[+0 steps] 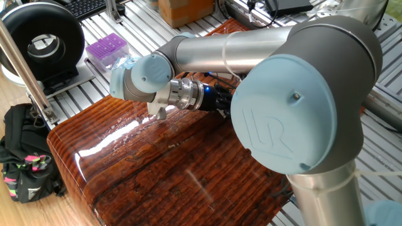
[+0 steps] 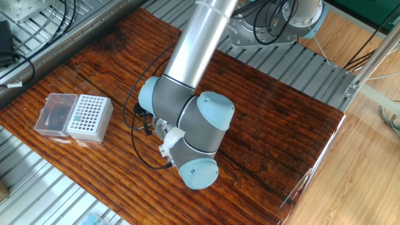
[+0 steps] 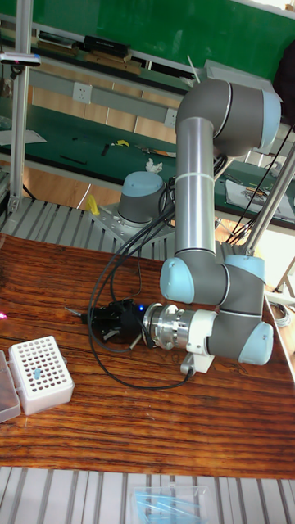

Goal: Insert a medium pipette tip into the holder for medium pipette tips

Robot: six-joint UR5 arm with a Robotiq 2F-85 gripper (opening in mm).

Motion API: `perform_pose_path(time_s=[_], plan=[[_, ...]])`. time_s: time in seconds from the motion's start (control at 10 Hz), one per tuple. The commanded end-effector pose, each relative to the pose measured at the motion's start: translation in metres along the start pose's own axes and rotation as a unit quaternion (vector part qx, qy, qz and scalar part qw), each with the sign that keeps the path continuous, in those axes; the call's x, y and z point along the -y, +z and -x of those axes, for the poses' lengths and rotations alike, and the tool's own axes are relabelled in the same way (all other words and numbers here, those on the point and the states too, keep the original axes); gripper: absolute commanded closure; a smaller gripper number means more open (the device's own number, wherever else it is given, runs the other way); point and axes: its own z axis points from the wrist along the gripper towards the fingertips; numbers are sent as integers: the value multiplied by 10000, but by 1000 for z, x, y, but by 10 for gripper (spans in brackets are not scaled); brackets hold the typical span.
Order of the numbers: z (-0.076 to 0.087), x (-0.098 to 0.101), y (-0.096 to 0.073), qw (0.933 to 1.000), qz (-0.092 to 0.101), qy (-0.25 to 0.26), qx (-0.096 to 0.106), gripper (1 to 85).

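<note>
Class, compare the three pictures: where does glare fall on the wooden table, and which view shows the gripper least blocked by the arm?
One fixed view: strong white glare on the glossy wooden table near its left edge, arm joints filling the frame. The other fixed view: even light, the gripper hidden under the arm. Tall fixed view: the black gripper shows side-on, unblocked, near the white holder.

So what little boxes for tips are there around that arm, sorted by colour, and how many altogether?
White box with a grid of holes, on the wooden table: 1
Clear plastic lid part beside it: 1
Purple rack, off the table on the metal rails: 1
Total: 3
</note>
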Motion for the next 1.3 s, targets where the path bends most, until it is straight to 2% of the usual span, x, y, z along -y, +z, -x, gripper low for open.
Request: perform_pose_path(time_s=[0.0, 0.1, 0.3, 0.5, 0.6, 0.7, 0.8, 0.9, 1.0, 1.2], plan=[[2, -5, 0, 9999, 101, 17, 52, 607], [2, -5, 0, 9999, 110, 29, 57, 627], [1, -5, 0, 9999, 113, 108, 35, 767], [0, -4, 0, 9999, 105, 108, 37, 793], [-2, -2, 1, 9999, 110, 113, 57, 837], [-5, 0, 0, 9998, 114, 131, 135, 843], [2, 2, 1, 9986, 153, 191, 470, 843], [0, 7, 0, 9978, 127, 142, 631, 843], [-9, 10, -7, 9979, 99, 112, 624, 843], [-27, 3, -27, 9980, 220, 84, 580, 843]])
